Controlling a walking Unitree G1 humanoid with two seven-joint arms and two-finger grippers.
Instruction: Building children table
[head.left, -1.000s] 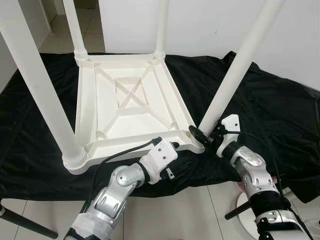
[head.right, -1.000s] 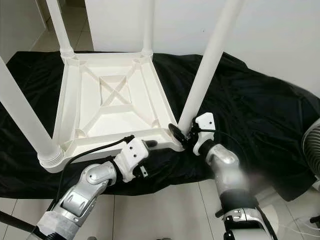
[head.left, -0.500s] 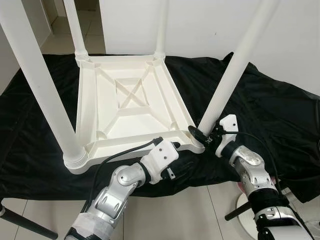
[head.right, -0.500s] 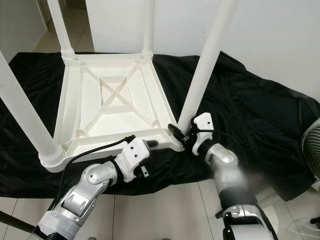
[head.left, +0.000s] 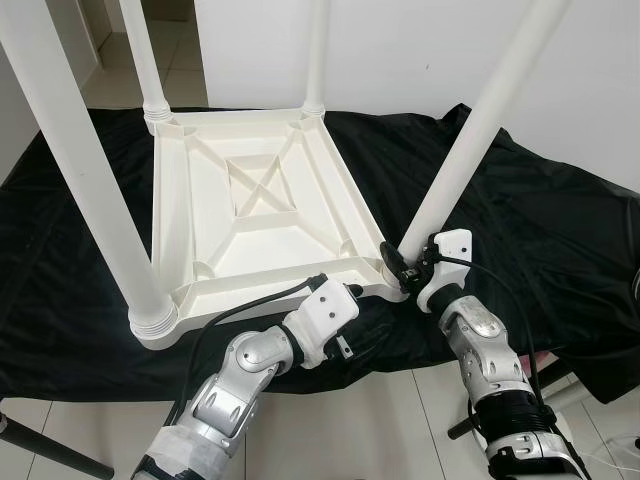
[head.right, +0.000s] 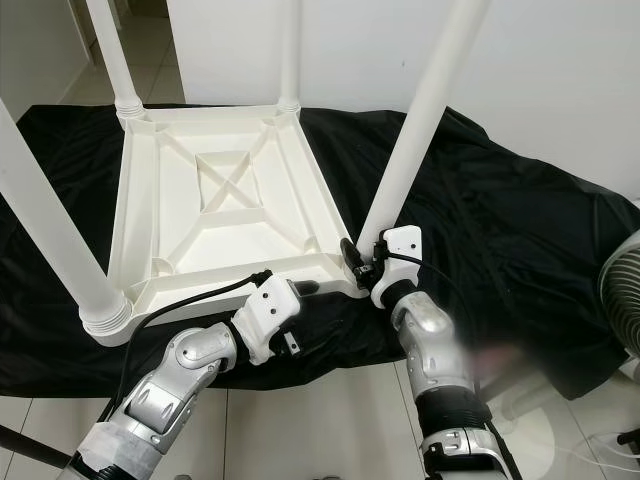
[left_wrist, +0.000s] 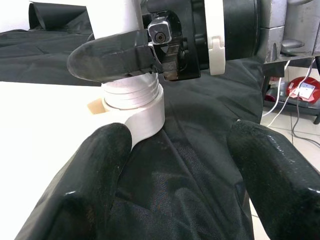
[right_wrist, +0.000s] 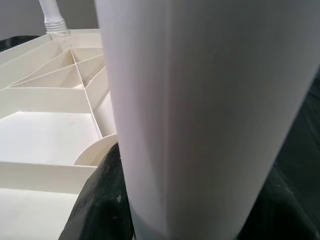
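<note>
The white plastic table top (head.left: 262, 215) lies upside down on a black cloth (head.left: 540, 230), its ribbed underside facing up with a crossed brace in the middle, and its long sides run away from the robot toward the white wall (head.left: 420, 50). Its near edge sits close to the cloth's front border, where pale floor tiles (head.left: 380, 430) begin. Round white legs rise from the corners: two at the far corners, one at the near left corner (head.left: 80, 170), and the near right leg (head.left: 470, 140), which leans away to the right as it goes up. The right gripper (head.left: 402, 272) is clenched around the base of that leaning leg, just above the threaded collar at the corner socket. The left gripper (left_wrist: 175, 165) rests low on the cloth at the same near right corner, its two fingers (left_wrist: 95, 175) spread apart, one at the table top's near edge, short of the socket, and the other well out over bare cloth. A fan base (head.right: 625, 290) stands at the far right.
</note>
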